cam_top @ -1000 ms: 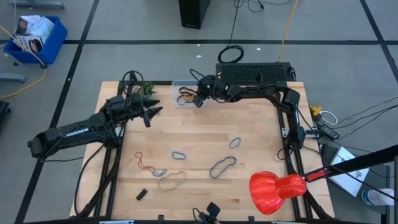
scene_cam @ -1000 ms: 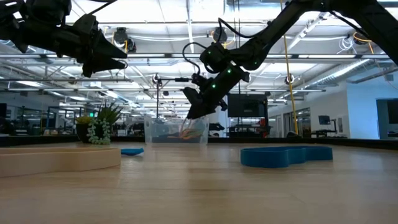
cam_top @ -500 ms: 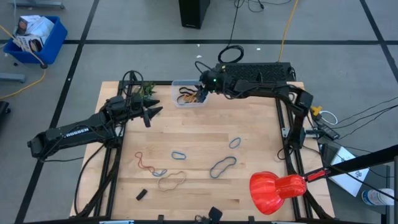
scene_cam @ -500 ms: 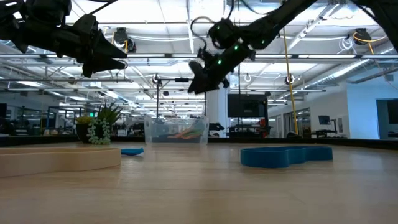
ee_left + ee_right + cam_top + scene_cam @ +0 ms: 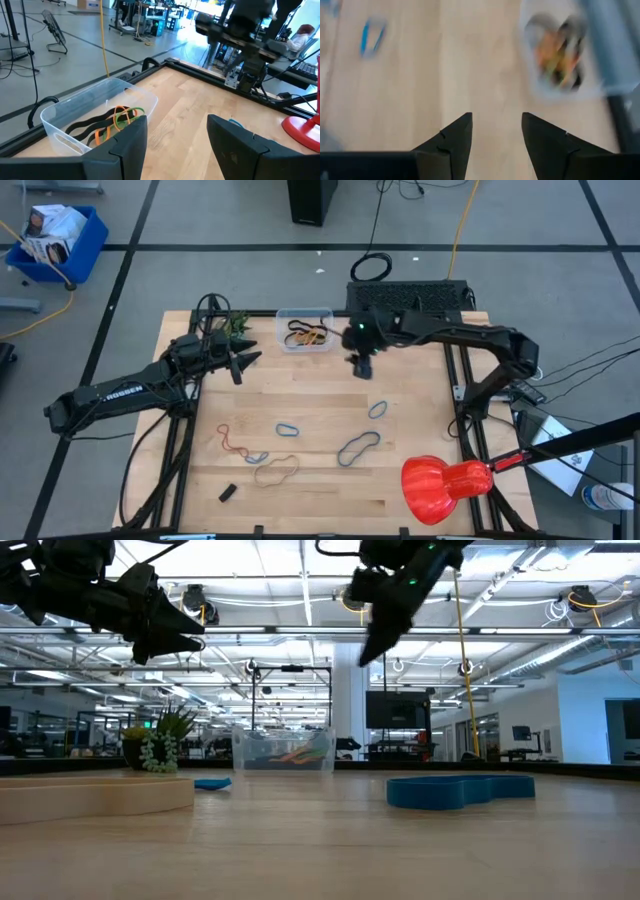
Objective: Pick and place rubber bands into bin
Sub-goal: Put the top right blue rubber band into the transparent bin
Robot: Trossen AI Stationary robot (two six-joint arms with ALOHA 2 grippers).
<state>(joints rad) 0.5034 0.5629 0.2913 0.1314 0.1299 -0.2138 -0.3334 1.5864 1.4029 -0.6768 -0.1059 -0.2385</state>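
Wooden table [image 5: 320, 410] carries everything, with both dark arms above it. Left gripper [image 5: 250, 360] hangs at the far left side beside a small plant [image 5: 238, 328], fingers spread and empty. Right gripper [image 5: 361, 366] hovers high just right of the bin [image 5: 305, 328], fingers apart, holding nothing. That clear bin at the far edge contains black, orange and green rubber bands [image 5: 107, 122]. More loose bands [image 5: 358, 447] lie scattered across the near half.
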